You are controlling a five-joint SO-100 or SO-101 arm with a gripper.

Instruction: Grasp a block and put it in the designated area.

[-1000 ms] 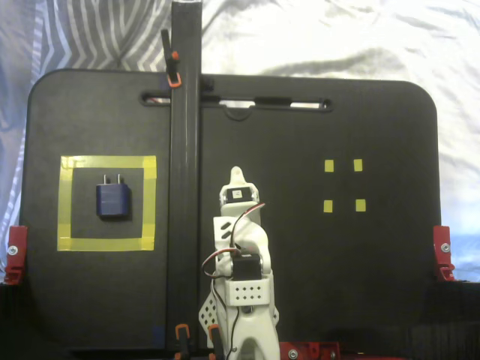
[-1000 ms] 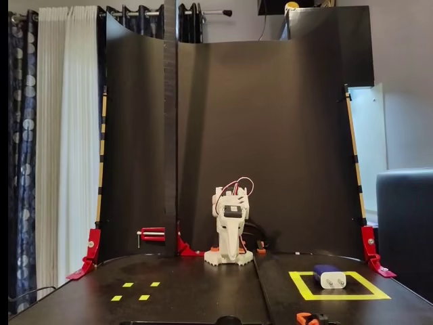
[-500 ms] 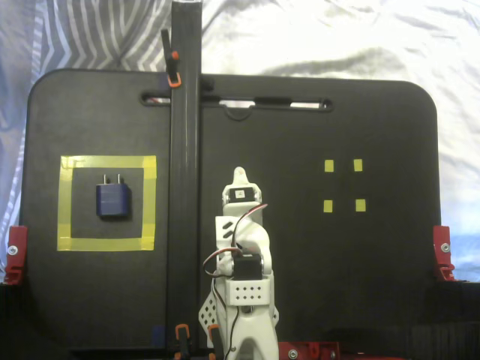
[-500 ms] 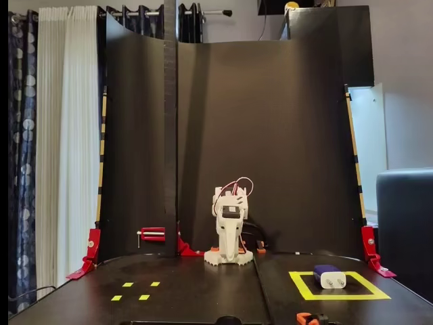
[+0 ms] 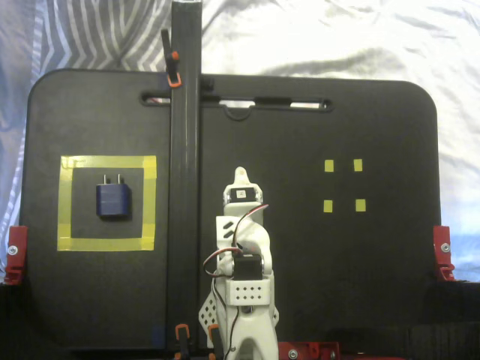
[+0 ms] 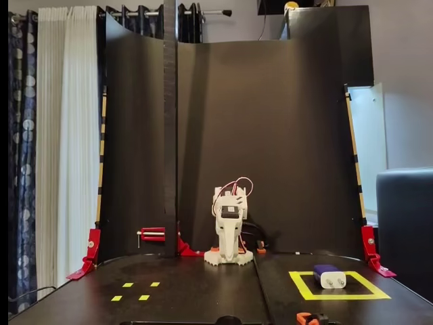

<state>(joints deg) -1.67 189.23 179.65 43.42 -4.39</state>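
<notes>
The dark navy block [image 5: 113, 200] lies flat inside the yellow-taped square [image 5: 107, 162] at the left of the black board, with its two silvery prongs pointing to the far edge. In a fixed view from the front, the block [image 6: 329, 276] sits in the square [image 6: 338, 296] at the right. My gripper [image 5: 240, 178] is at the end of the folded white arm [image 6: 230, 227] at the board's middle. It looks shut and empty, well apart from the block.
Four tiny yellow tape squares [image 5: 343, 185] mark the board's other side; they also show in the front view [image 6: 135, 291]. A long black strip lies between arm and yellow square. Red clamps [image 5: 15, 253] [image 5: 443, 251] grip the board's edges. A black backdrop [image 6: 270, 135] rises behind.
</notes>
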